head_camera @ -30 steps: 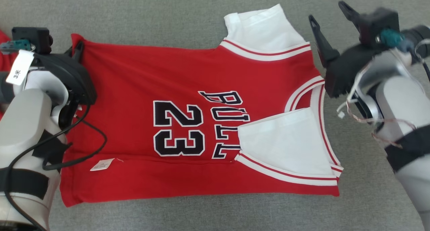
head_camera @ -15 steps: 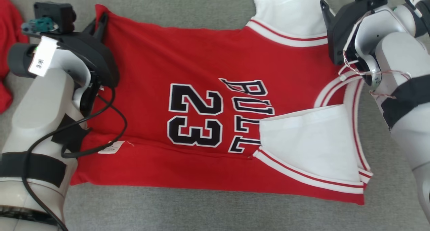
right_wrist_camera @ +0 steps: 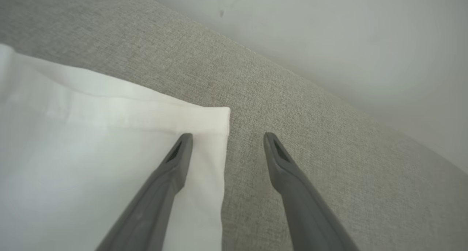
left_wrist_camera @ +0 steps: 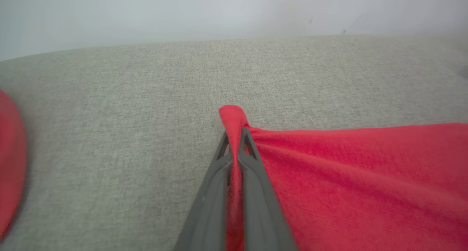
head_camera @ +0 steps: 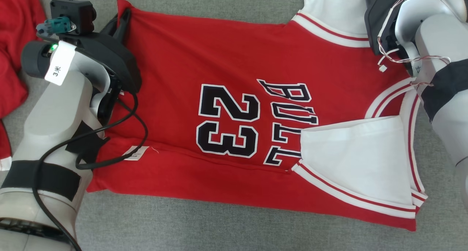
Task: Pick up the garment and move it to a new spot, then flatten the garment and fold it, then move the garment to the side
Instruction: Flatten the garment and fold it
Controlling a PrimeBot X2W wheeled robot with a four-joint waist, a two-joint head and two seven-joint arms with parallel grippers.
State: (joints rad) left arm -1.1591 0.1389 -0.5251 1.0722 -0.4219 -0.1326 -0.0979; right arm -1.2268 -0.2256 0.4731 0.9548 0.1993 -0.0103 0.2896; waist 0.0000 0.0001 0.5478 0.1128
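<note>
Left forearm (head_camera: 55,108) and right forearm (head_camera: 438,31): pale grey shells, black strap (head_camera: 40,178) round each. Left wrist: black camera block (head_camera: 71,11), teal connector (head_camera: 56,24), green LED (head_camera: 54,47), white tag (head_camera: 58,63) marked "3米", looping black cable (head_camera: 136,134). Right wrist: thin white/red wires (head_camera: 393,57). Left end effector (left_wrist_camera: 234,136) and right end effector (right_wrist_camera: 227,135): long dark grey tapered fingers (right_wrist_camera: 161,192), triangular cutouts at the tips.

We've got a grey woven fabric surface (head_camera: 219,229) spread across the whole scene, with a bunched-up red cloth (head_camera: 14,42) lying on it off at the left edge. Behind the surface there's a plain pale wall (right_wrist_camera: 329,42) — kinda blurry.
</note>
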